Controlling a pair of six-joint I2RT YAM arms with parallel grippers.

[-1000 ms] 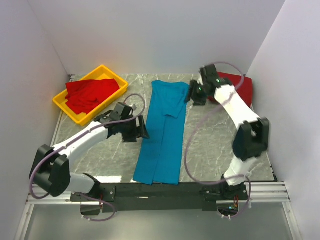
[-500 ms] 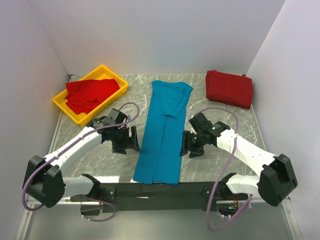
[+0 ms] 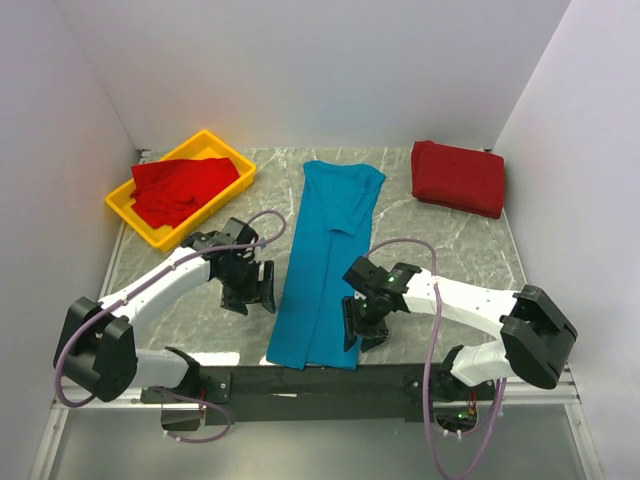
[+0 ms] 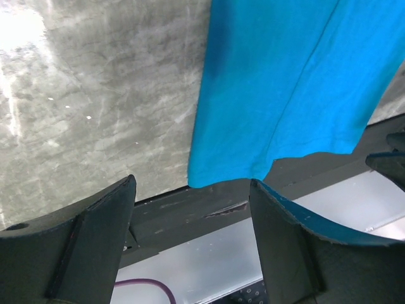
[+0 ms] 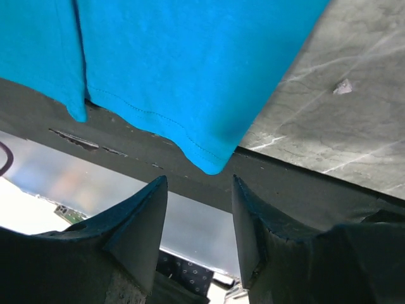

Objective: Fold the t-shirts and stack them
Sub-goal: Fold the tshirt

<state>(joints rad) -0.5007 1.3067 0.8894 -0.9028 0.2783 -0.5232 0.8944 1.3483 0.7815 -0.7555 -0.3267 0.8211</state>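
Teal t-shirt [image 3: 328, 262] first, Ben: where is it lying, and why that way?

Start bigger, Ana. The marble-look table [image 3: 440, 255] carries everything. Down its middle runs that shirt, folded lengthwise into a long strip. The collar end is far and the hem is at the near edge, reaching the black rail [image 3: 300, 380]. I judge it is laid narrow like this because the next fold goes end to end.

And the red ones?

A folded red t-shirt [image 3: 460, 178] sits as a neat block at the far right corner, well apart from the strip. I take it for the start of the stack. A crumpled red t-shirt [image 3: 183, 190] lies in the yellow tray [image 3: 222, 142] at the far left, not yet dealt with.

The arms?

They are low on either side of the strip's near end. The left gripper [image 4: 191, 185] has its fingers spread wide with nothing between them, and its wrist view looks onto the near left hem corner. The right gripper [image 5: 199, 180] is also parted and empty. The right hem corner lies just ahead of its gap, not yet pinched.

Why there?

My guess is one corner each, so the hem can be lifted evenly and carried toward the collar. Soft cloth may sag or slip if one side grabs late.
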